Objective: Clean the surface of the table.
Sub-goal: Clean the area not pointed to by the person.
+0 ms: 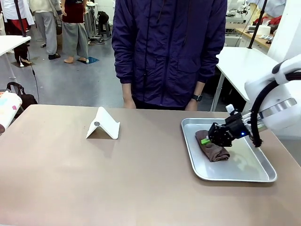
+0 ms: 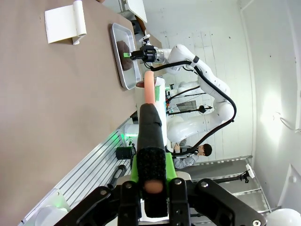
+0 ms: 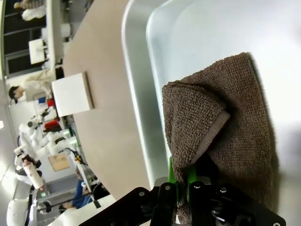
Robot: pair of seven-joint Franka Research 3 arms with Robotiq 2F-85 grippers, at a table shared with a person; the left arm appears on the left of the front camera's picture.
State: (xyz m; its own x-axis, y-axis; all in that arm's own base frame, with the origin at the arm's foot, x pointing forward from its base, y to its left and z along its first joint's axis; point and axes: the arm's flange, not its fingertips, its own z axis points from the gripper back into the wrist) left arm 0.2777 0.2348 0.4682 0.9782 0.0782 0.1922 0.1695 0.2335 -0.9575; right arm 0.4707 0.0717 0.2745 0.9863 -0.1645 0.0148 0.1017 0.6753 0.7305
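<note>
Right wrist view: right tool (image 3: 181, 188) pinching brown towel (image 3: 221, 127) in tray (image 3: 136, 70); left wrist view: left tool (image 2: 153, 178) pinching black-handled stick (image 2: 151, 127).

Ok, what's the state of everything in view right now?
right gripper: shut on the towel
towel: folded, in the tray
tray: flat on the table
left gripper: shut on a black stick with a peach tip
white stand: standing free on the table

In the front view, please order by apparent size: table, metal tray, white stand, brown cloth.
1. table
2. metal tray
3. white stand and brown cloth: alike; the right claw hides part of the cloth.
</note>
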